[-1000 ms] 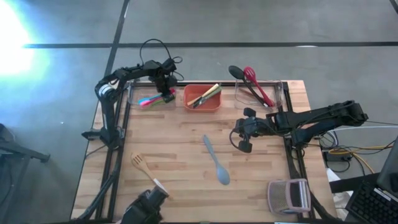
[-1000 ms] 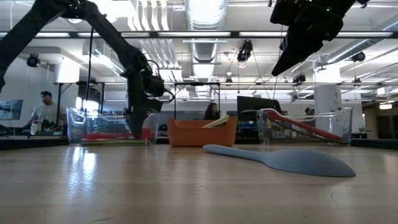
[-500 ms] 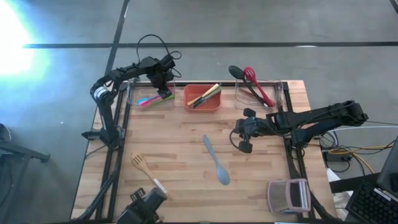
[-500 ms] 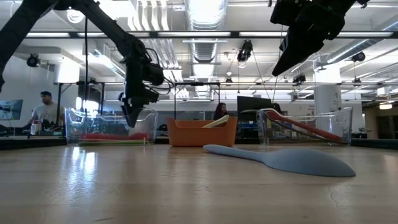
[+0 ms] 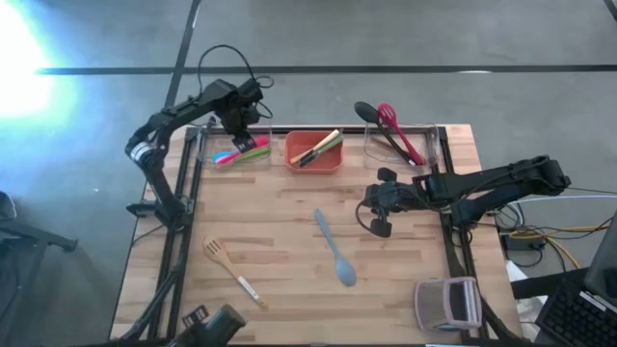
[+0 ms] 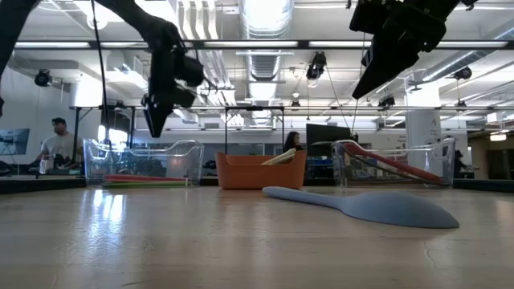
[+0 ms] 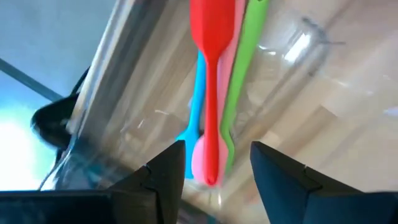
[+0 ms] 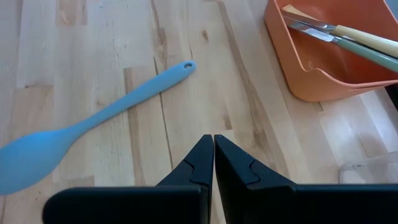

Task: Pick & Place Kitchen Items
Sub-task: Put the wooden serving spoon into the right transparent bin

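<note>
My left gripper (image 5: 241, 120) is open and empty, raised above the clear bin (image 5: 207, 154) at the table's far left; it also shows in the low view (image 6: 155, 127) and its own wrist view (image 7: 217, 149). In that bin lie red (image 7: 211, 74), pink, green (image 7: 249, 56) and blue utensils (image 5: 239, 149). My right gripper (image 5: 372, 212) is shut and empty, held high over the table's right middle (image 6: 361, 87). A grey-blue spoon (image 5: 335, 249) lies flat mid-table (image 8: 81, 130). A pale wooden fork (image 5: 228, 268) lies flat near the front left.
An orange bin (image 5: 331, 162) with pale-handled utensils stands at the far middle. A clear bin (image 5: 431, 145) at the far right holds red and black utensils. A clear container (image 5: 446, 304) sits at the near right corner. People show in the room behind (image 6: 56, 144).
My left gripper has risen out of the far-left clear bin and gone a little toward the table's far left corner. The coloured utensils stay lying in the bin. My right gripper has kept still.
</note>
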Available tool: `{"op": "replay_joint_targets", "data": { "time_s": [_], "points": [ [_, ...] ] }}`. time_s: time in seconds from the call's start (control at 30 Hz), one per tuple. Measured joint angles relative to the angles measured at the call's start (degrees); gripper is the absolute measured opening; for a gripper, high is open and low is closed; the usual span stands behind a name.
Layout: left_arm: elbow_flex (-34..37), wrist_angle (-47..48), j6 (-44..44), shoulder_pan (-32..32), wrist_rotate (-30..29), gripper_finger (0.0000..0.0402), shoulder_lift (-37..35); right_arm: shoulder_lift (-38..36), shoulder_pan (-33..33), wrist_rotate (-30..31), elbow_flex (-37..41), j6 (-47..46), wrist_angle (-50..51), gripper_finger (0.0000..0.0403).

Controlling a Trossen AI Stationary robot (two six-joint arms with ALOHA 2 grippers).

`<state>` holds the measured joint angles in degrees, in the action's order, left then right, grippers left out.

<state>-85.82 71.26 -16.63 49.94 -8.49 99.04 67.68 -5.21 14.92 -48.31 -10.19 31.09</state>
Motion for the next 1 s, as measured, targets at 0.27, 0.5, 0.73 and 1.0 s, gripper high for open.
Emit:
{"op": "replay_joint_targets", "data": {
  "time_s": [0.27,0.5,0.73,1.0],
  "points": [
    [-3.2,2.7,3.4,-2.5,0.9,0.0173,-11.5,0.0,0.0,0.0,0.0,-0.2,-0.1,0.0008],
    [-4.1,2.7,13.0,-4.9,9.5,0.017,-23.2,0.0,0.0,0.0,0.0,-0.3,-0.2,0.0008],
    [-1.3,3.1,18.1,-10.3,21.1,0.0172,-30.9,0.0,0.0,0.0,0.0,-0.3,-0.6,0.0008],
    [6.8,4.3,16.8,-31.6,12.4,0.0166,-34.5,0.0,0.0,0.1,0.0,-0.3,-0.6,0.0008]
  ]
}}
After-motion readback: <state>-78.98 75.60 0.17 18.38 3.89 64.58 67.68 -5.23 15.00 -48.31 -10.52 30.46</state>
